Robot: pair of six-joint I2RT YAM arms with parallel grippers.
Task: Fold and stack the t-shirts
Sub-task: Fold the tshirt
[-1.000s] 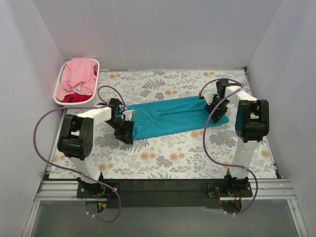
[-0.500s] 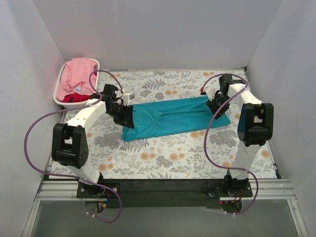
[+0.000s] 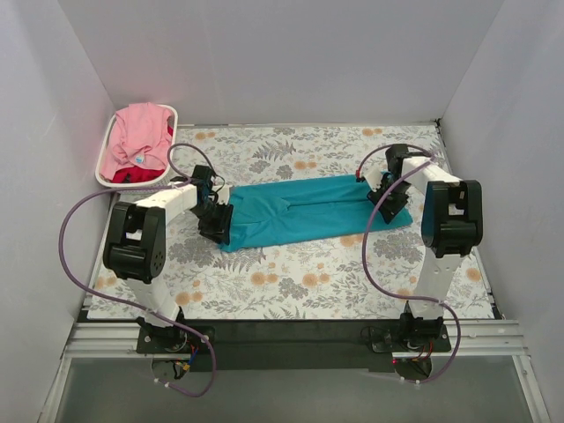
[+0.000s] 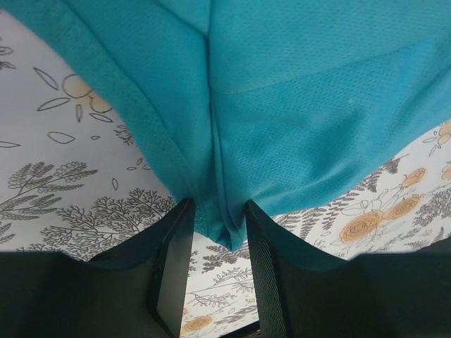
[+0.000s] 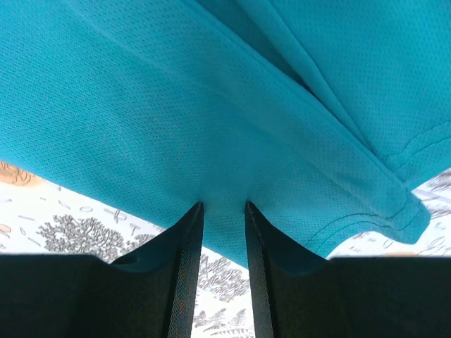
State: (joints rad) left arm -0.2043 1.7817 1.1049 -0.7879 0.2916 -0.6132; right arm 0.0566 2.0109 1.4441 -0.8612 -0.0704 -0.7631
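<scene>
The teal t-shirt (image 3: 308,207) lies as a long folded strip across the middle of the floral table. My left gripper (image 3: 218,222) is at its left end, part open around a bunched corner of the teal cloth (image 4: 296,105) that sits between my fingers (image 4: 257,239). My right gripper (image 3: 388,196) is at the right end, part open over the hem edge of the teal cloth (image 5: 211,105). The pink t-shirt (image 3: 139,137) lies heaped in the basket, with the red t-shirt (image 3: 123,176) showing under it.
The white slatted basket (image 3: 102,159) stands at the back left corner. White walls close the table in on the left, back and right. The floral table cover (image 3: 291,282) lies bare in front of the teal strip.
Both grippers moved toward the back without the shirt's ends, then came back nearer. The teal strip stays laid out between them and has shifted slightly.
</scene>
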